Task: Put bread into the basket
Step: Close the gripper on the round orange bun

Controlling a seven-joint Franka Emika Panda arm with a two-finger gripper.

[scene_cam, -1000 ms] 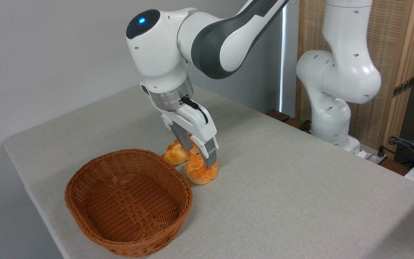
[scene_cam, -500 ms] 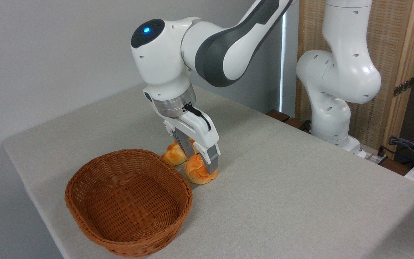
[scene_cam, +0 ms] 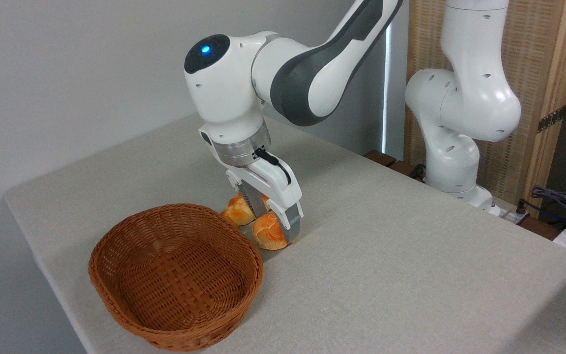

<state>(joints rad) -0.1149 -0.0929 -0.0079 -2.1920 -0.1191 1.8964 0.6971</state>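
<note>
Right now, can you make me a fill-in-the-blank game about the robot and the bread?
1. The gripper has its fingers on either side of the ____.
2. Inside, the basket is ____.
3. The bun sits on the table, to the ____ of the basket.
4. The other bread lies ____ the gripper.

Missing words: bun; empty; right; behind

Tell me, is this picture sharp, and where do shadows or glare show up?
Fixed camera: sharp throughout; soft, even light; a faint shadow on the table at the lower right; mild sheen on the white arm; the claw and bun unblurred.
</note>
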